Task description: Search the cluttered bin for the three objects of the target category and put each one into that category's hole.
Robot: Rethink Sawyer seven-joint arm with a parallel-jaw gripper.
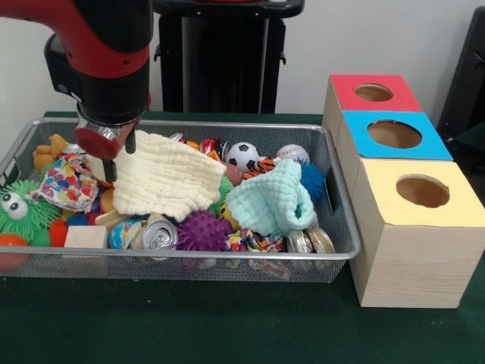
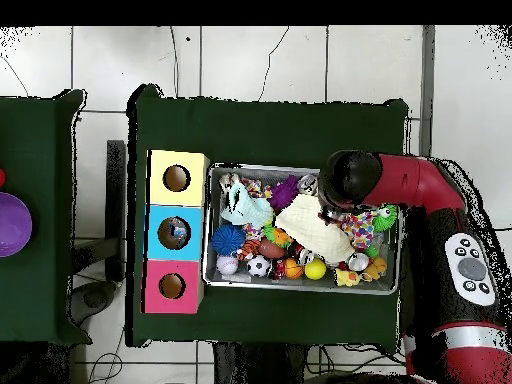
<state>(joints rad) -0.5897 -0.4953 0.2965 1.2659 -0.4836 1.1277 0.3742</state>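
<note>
The wire mesh bin (image 1: 342, 250) is full of toys and cloths; it also shows in the overhead view (image 2: 300, 290). My gripper (image 1: 120, 155) hangs over the bin's left part, open at the top corner of a cream waffle cloth (image 1: 170, 182) that drapes over the pile. In the overhead view the arm's head (image 2: 345, 180) covers the gripper, and the cream cloth (image 2: 312, 228) lies beside it. No transparent pale blue bottle shows clearly; the clutter hides them. The hole in the blue panel (image 1: 394, 134) is on the wooden box to the right of the bin, and it shows in the overhead view (image 2: 173, 231).
A mint cloth (image 1: 269, 201) lies right of centre. Silver cans (image 1: 159, 236) lie at the front wall. A purple spiky ball (image 1: 203, 230), a green googly-eyed toy (image 1: 23, 212), a small soccer ball (image 1: 242, 155) and a wooden block (image 1: 86, 236) crowd the bin. Red (image 1: 373, 92) and yellow (image 1: 422, 191) holes flank the blue one.
</note>
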